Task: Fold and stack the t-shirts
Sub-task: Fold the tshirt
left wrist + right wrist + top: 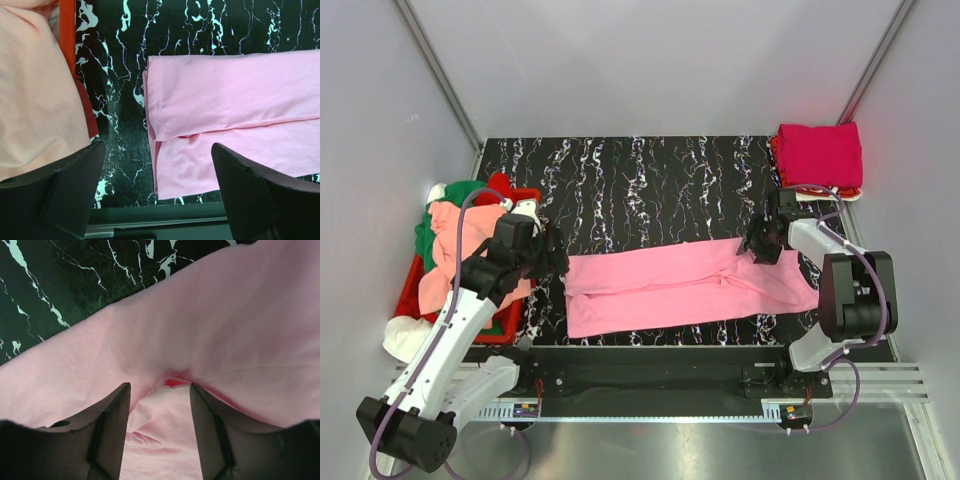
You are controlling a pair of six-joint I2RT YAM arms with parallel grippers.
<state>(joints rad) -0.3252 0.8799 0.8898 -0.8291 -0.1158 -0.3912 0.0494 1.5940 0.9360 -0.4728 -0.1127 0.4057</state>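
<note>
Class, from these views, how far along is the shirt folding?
Done: a folded magenta stack at the far right corner. In hand: the pink t-shirt lies folded into a long strip, the right gripper straddling its right end, left gripper open above its left end. Remaining: the crumpled heap of shirts at left.

pink t-shirt [685, 288] laid flat, magenta stack [820, 158] far-right
</note>
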